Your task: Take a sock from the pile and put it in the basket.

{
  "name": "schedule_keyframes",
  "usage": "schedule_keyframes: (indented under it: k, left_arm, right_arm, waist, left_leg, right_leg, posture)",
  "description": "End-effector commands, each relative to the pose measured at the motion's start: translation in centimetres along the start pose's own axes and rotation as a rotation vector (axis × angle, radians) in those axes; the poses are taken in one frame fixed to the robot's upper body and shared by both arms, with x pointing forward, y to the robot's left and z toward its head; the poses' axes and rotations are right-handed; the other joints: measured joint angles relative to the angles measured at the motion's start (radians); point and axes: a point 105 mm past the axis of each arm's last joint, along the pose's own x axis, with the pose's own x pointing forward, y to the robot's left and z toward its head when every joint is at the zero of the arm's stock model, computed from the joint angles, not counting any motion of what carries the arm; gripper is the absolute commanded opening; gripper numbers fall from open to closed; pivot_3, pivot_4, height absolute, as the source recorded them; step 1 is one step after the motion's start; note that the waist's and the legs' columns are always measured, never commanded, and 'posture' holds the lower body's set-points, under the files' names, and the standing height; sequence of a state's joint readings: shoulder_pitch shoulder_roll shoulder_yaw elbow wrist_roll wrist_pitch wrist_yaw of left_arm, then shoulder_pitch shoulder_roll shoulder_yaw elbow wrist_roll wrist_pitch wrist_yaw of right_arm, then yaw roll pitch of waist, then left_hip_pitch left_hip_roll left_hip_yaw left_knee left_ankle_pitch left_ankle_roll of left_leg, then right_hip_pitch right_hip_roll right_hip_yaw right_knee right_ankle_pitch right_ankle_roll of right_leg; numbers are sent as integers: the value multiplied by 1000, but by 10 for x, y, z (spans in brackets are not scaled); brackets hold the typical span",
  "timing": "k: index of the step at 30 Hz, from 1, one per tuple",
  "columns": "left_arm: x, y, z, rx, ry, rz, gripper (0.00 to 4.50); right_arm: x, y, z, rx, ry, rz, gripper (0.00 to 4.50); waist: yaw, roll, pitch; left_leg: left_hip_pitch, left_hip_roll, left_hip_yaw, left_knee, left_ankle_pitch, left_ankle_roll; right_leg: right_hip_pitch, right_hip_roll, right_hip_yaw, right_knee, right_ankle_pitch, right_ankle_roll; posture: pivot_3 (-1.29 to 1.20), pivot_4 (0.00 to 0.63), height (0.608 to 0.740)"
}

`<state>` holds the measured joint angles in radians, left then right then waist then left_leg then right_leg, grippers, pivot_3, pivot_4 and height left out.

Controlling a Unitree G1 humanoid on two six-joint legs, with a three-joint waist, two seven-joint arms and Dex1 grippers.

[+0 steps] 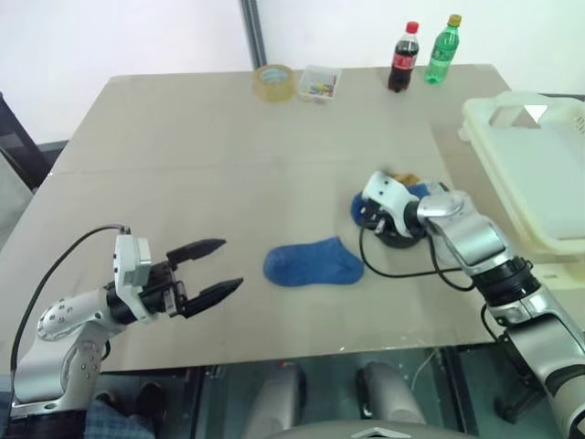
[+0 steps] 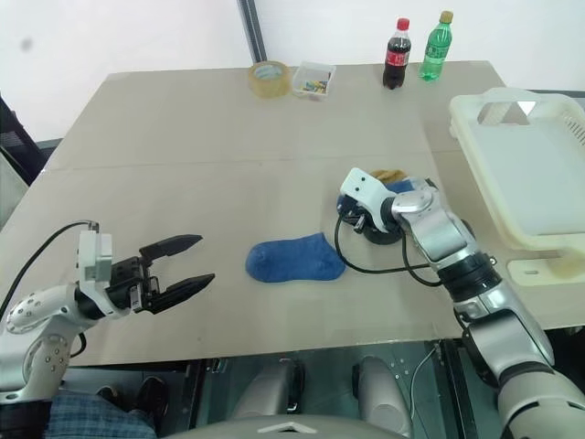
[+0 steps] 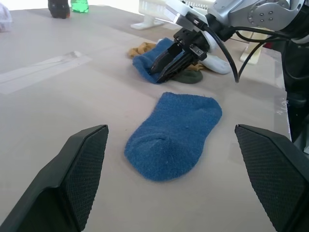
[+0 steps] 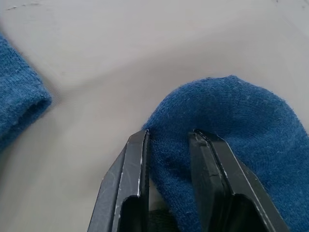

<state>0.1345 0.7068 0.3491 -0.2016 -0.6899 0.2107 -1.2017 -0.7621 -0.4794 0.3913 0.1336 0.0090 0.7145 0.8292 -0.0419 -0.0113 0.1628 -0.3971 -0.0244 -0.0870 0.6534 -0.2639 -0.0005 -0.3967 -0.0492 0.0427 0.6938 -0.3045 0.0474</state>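
R gripper set on blue sock in pile.
Fold of it seen between slightly parted fingers, grip unclear; L gripper held wide open, empty, near 2nd blue sock.

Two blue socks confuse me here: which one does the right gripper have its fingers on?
The blue sock in the pile, pinched by the right gripper; the flat blue sock lies alone mid-table, untouched.

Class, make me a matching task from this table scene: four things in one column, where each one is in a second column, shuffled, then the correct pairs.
1. basket
2. lone blue sock
3. cola bottle
4. right gripper

A. flat on the table between the two arms
B. at the table's right edge
C. fingers astride a fold of blue sock in the pile
D. far edge, beside the green bottle

Pairs: 1-B, 2-A, 3-D, 4-C
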Motion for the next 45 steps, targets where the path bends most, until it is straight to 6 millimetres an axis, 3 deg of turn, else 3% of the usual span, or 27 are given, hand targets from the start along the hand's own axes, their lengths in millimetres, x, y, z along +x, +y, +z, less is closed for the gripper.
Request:
schedule_keyframes:
  k: [1, 2, 8, 15, 21, 25, 28, 31, 33, 35, 36, 41, 45]
  left_arm:
    - [-2, -2, 11, 51, -22, 4, 4500]
    - [-2, -2, 11, 51, -22, 4, 4500]
    - [-4, -4, 11, 49, -20, 12, 4500]
    - [-5, -5, 11, 47, -19, 18, 4500]
    - [-11, -2, 14, 49, -15, 35, 4500]
    - [-10, -1, 15, 54, -24, 40, 4500]
    - [-10, -3, 14, 53, -23, 41, 4500]
    - [-8, -4, 15, 52, -28, 44, 4500]
    - [-8, -5, 15, 52, -30, 45, 4500]
    - [-8, -6, 15, 50, -31, 47, 4500]
    - [-8, -6, 15, 48, -31, 49, 4500]
    - [-6, 6, 14, 25, -55, 103, 4500]
    - [-1, 36, 13, 14, -62, 213, 4500]
  right_arm:
    - [2, 2, -10, 14, 53, 32, 578]
    - [3, 3, -11, 14, 63, 37, 80]
    - [5, 4, -7, 8, 47, 39, 80]
    - [11, 3, 38, -59, -94, 42, 80]
    - [41, 32, 73, -160, -118, 124, 80]
    - [67, 68, 114, -184, -166, 228, 80]
    - [78, 85, 132, -157, -186, 270, 80]
    - [83, 92, 139, -129, -195, 297, 956]
    - [81, 87, 144, -90, -230, 276, 1817]
    - [77, 80, 148, -57, -256, 256, 2958]
    - [72, 75, 149, -48, -265, 245, 3228]
    - [29, 49, 157, 62, -368, 220, 3228]
    - [4, 33, 129, 123, -333, 146, 3228]
  waist:
    - [0, 0, 0]
    - [0, 0, 0]
    - [0, 0, 0]
    - [-6, 0, 0]
    - [-6, 0, 0]
    - [-10, 1, 0]
    - [-14, 1, 0]
    - [-11, 1, 0]
    - [-3, 1, 0]
    - [-1, 1, 0]
    - [-2, 1, 1]
    - [0, 1, 1]
    - [1, 1, 0]
  left_leg:
    - [0, 0, 0, 0, 0, 0]
    - [0, 0, 0, 0, 0, 0]
    - [1, 0, 0, 0, 0, 0]
    - [1, 1, 0, 0, 0, 0]
    - [0, 0, 0, 0, 0, 0]
    - [0, 0, 0, -1, 0, -1]
    - [0, 0, 0, -1, 1, -1]
    - [0, 0, -1, -1, 1, -2]
    - [0, -1, -1, -1, 1, -2]
    - [0, -2, -1, -1, 1, -2]
    - [0, -2, -2, -1, 1, -2]
    - [-1, -1, -2, -1, 1, -1]
    - [-1, -1, -2, -1, 0, -1]
  right_leg:
    - [0, 0, 0, 0, 0, 0]
    - [0, 0, 0, 0, 0, 0]
    - [1, 0, 0, 0, 0, 0]
    - [0, 1, 1, 1, 0, 0]
    - [-1, 1, 1, 0, 0, 0]
    - [-2, 1, 1, 1, 0, 0]
    - [-2, 1, 1, 1, 0, 0]
    - [-2, 0, 0, 0, 0, 0]
    - [-2, -1, -1, 0, 0, 0]
    - [-2, -2, -1, 0, 0, 0]
    - [-2, -1, -1, 0, 0, 0]
    - [-2, -1, -1, 0, 0, 0]
    - [-2, -1, -2, 1, 0, 0]
  posture:
    - [0, 150, 740]
    - [0, 150, 740]
    - [0, 150, 740]
    - [0, 150, 740]
    - [0, 150, 740]
    - [0, 150, 740]
    - [0, 150, 740]
    - [0, 150, 740]
    - [0, 150, 740]
    - [0, 150, 740]
    - [0, 150, 740]
    - [0, 150, 740]
    - [0, 150, 740]
